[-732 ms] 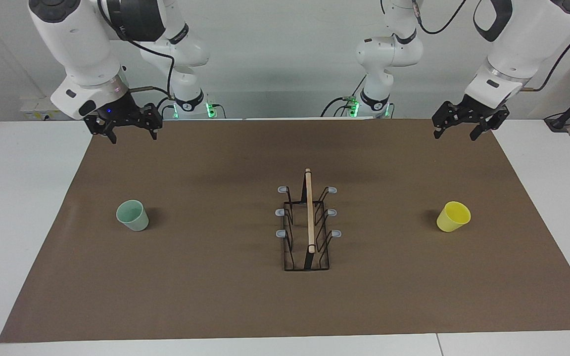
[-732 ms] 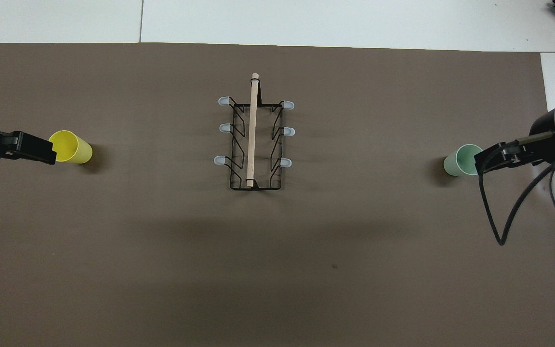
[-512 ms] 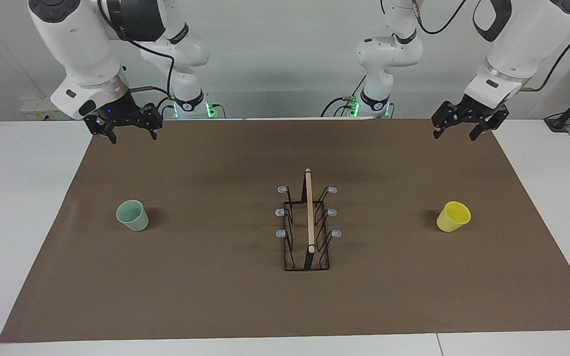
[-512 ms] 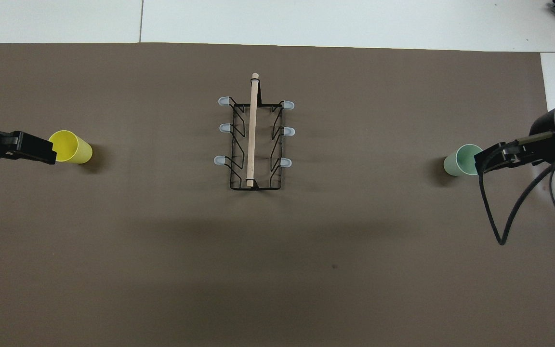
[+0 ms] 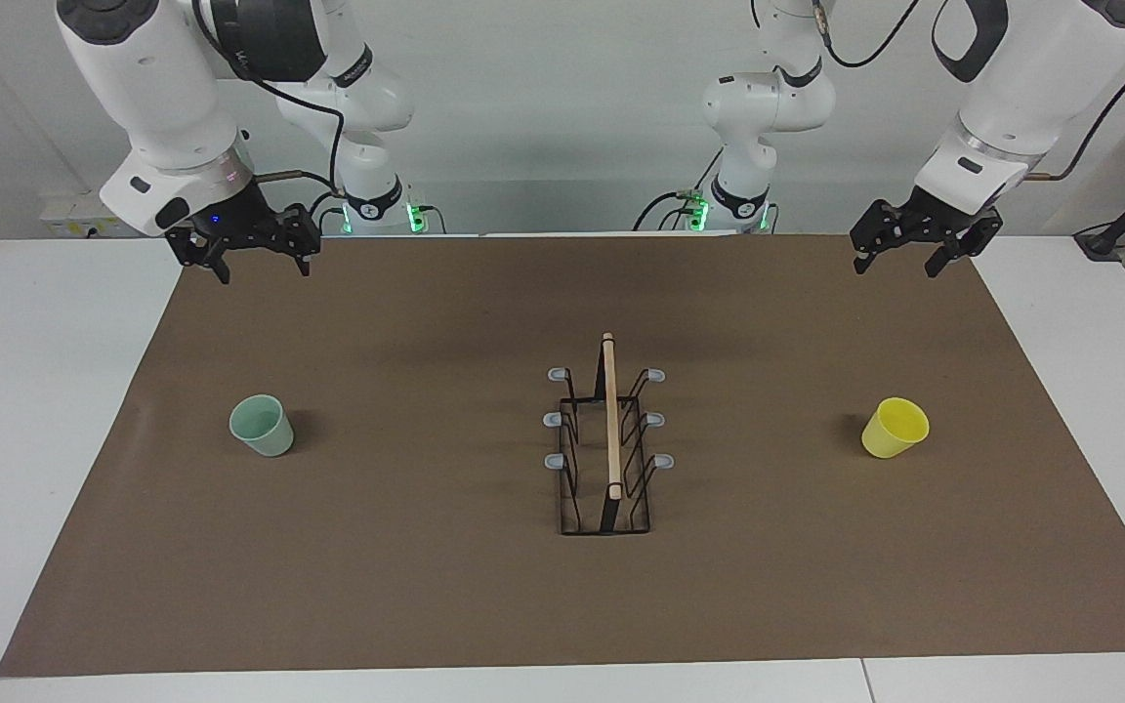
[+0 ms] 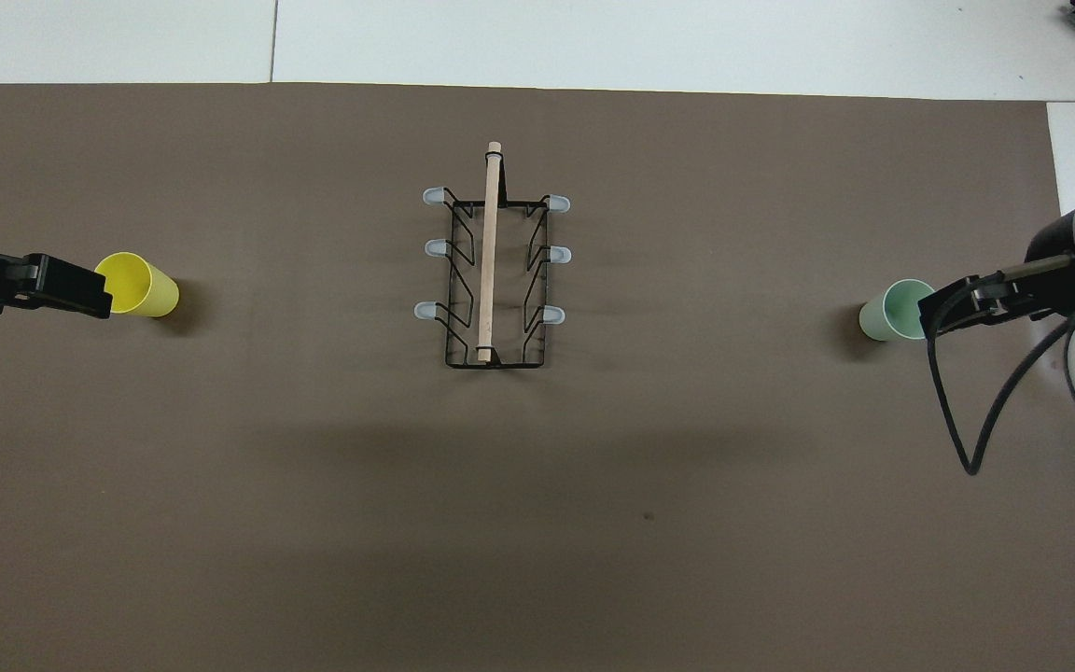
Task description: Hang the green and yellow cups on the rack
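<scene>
The pale green cup (image 5: 262,426) stands upright on the brown mat toward the right arm's end; it also shows in the overhead view (image 6: 890,312). The yellow cup (image 5: 895,428) stands upright toward the left arm's end and shows in the overhead view (image 6: 140,286). The black wire rack (image 5: 607,444) with its wooden top rod stands mid-table between them, pegs bare (image 6: 491,271). My right gripper (image 5: 265,272) hangs open and empty, high over the mat's edge nearest the robots. My left gripper (image 5: 895,268) hangs likewise, open and empty.
The brown mat (image 5: 406,586) covers most of the white table (image 5: 35,391). A black cable (image 6: 953,411) loops down from the right arm. In the overhead view the raised left gripper (image 6: 80,291) and right gripper (image 6: 943,308) overlap the cups' rims.
The left gripper has barely moved. The cups, the rack and the right gripper have not moved.
</scene>
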